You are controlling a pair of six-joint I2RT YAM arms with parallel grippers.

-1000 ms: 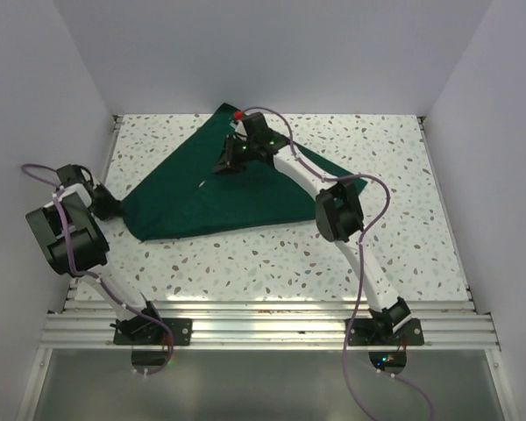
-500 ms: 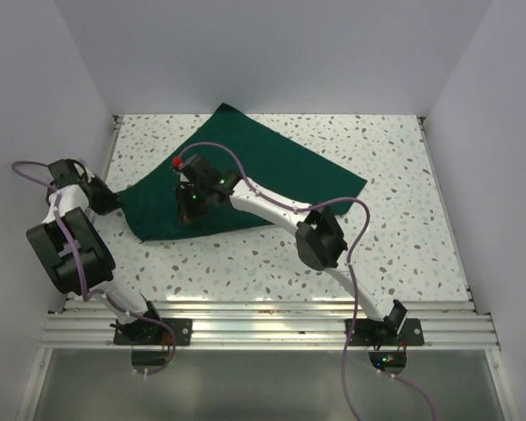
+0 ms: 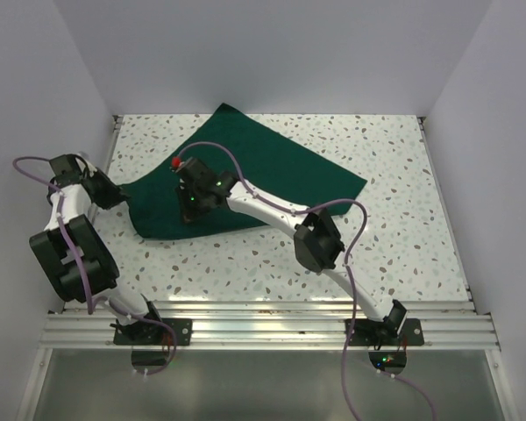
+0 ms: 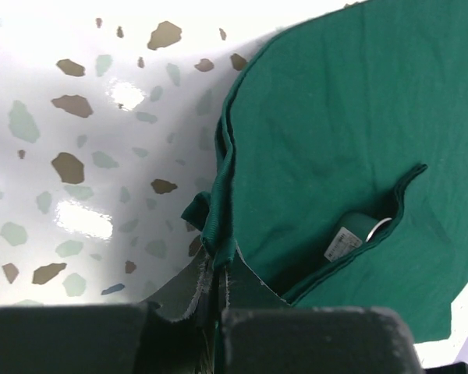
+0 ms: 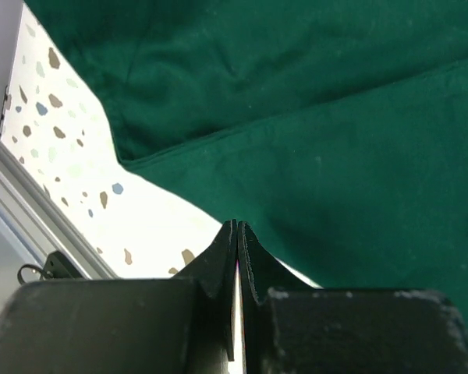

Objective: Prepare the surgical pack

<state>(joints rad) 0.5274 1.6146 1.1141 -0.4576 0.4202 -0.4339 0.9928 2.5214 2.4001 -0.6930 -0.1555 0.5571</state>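
The surgical pack shows as a dark green cloth (image 3: 272,167) lying folded across the back and middle of the speckled table. My left gripper (image 3: 117,195) is at the cloth's left corner. In the left wrist view that gripper (image 4: 218,261) is shut on a bunched fold of the cloth (image 4: 327,117). A pocket in the fold shows a white label (image 4: 343,243) and a bit of steel rim (image 4: 377,227). My right gripper (image 3: 189,213) hovers over the cloth's near left part. It (image 5: 237,234) is shut with nothing between its fingers, and the cloth (image 5: 312,117) lies beyond them.
The speckled table (image 3: 403,237) is walled in white on the left, back and right. A ribbed aluminium rail (image 3: 263,320) runs along the near edge, by the arm bases. The right arm's elbow (image 3: 318,241) hangs over the table's middle.
My right gripper moved from the back of the cloth to its near left part and closed fully. My left gripper, still shut on the cloth's corner, shifted slightly toward the back.
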